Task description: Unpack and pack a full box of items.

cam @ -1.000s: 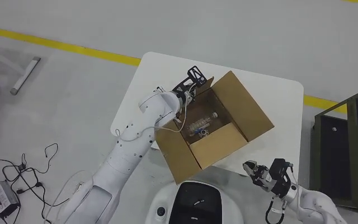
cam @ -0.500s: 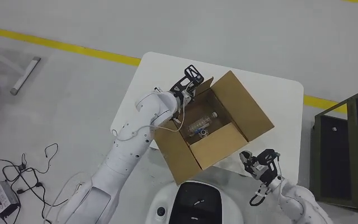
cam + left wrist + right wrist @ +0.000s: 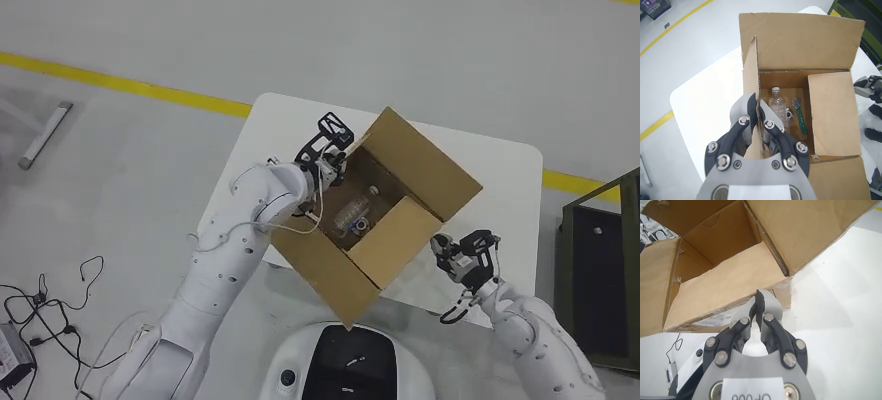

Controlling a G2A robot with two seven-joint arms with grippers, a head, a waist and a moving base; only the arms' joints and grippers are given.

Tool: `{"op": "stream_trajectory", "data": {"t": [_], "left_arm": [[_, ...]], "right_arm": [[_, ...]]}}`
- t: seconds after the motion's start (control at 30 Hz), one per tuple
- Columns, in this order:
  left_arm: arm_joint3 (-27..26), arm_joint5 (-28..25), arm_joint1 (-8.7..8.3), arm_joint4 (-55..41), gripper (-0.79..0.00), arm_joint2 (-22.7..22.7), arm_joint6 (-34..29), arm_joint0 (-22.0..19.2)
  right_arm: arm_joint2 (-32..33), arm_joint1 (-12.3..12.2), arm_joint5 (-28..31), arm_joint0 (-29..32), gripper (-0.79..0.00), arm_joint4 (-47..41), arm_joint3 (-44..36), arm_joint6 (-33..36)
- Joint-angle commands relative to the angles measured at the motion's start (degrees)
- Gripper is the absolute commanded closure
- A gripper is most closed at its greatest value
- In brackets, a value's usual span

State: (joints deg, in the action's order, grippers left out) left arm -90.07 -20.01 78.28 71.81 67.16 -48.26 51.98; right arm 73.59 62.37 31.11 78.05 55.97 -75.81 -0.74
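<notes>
Two tools flank one open cardboard box (image 3: 420, 165) on the white table (image 3: 505, 175). Farthest left, the left tool (image 3: 756, 102) pinches the upright edge of a short side flap (image 3: 750, 75) at the box's left rim, one finger on each face of the cardboard. On the floor of the box, a clear plastic bottle (image 3: 777, 105) with a white cap lies just beside that flap. Next over is a small metal fitting (image 3: 789, 113), close against the bottle's side. Beyond it, a wrench (image 3: 800, 118) with a green handle lies alongside, its head pointing the same way as the bottle's cap. A second short flap (image 3: 831, 113) folds inward over the right part of the opening, and the two long flaps are spread outward. Right of the box, the right tool (image 3: 757, 302) has its fingers pressed together with nothing between them. It sits low over the table, just beside the box's outer wall (image 3: 715, 315), which carries a label.
</notes>
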Motion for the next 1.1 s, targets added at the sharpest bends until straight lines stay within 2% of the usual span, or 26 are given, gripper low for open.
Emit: {"op": "stream_trajectory", "data": {"t": [0.0, 0.2, 0.33, 0.57, 1.07], "left_arm": [[-0.32, 0.24, -0.04, -1.79, 0.0, 0.43, -0.37, 0.28], [-1.94, 1.1, -0.23, -7.1, 0.0, 1.66, -1.82, 1.52], [-2.97, 2.67, -0.42, -8.97, 0.0, 2.52, -2.41, 2.2], [-5.46, 5.47, -0.53, -14.88, 0.0, 3.5, -3.06, 3.45], [-3.83, 13.84, -0.77, -27.76, 0.0, 7.44, -0.14, 5.57]], "right_arm": [[0.28, 0.02, 0.26, -1.27, 0.0, -0.37, 0.58, 0.51], [-0.18, 0.2, 2.48, -4.81, 0.0, -0.96, 3.31, 2.43], [0.04, 0.12, 3.87, -4.38, 0.0, -0.91, 3.49, 1.86], [4.46, -1.06, 6.21, 2.37, 0.0, -0.42, -1.09, 0.32], [16.42, -2.92, 6.86, 15.55, 0.0, -3.83, -10.35, -1.6]]}}
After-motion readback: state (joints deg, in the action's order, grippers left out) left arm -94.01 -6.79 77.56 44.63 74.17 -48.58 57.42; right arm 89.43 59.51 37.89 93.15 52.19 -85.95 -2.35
